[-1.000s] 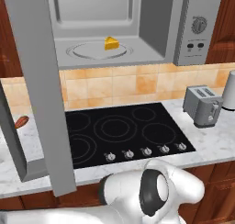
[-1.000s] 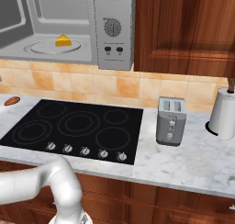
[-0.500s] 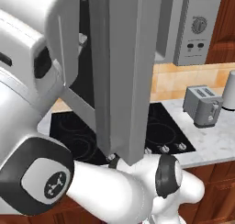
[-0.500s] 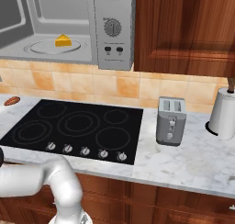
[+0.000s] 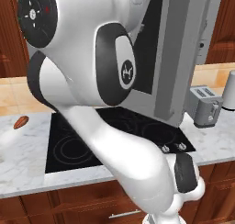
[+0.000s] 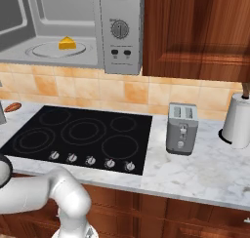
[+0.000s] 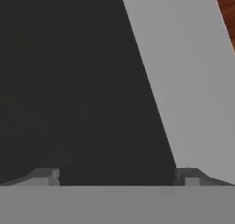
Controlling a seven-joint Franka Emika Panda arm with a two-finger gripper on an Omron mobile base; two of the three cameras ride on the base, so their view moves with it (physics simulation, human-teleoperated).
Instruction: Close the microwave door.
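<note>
Hand view: tool (image 7: 117, 176) spread open, empty, tips right against microwave door (image 7: 183, 71), facing its dark window. Door partly swung out over cooktop (image 6: 78, 137). Microwave (image 6: 73, 27) cavity open, yellow wedge (image 6: 67, 43) on turntable. Toaster (image 6: 181, 128) on counter (image 6: 205, 171).

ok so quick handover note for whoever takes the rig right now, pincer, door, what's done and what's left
Pincer: open, holding nothing, fingertips close up against the dark window of the microwave door; contact can't be told.
Door: not shut; it stands swung out over the cooktop in the left base view.
Microwave: cavity open, a yellow wedge of food on the glass turntable.
Done: arm brought up to the door's outer face.
Left: push the door round until it sits flush against the microwave front. The toaster stands off to the right, apart from the door's path as far as I can judge.
</note>
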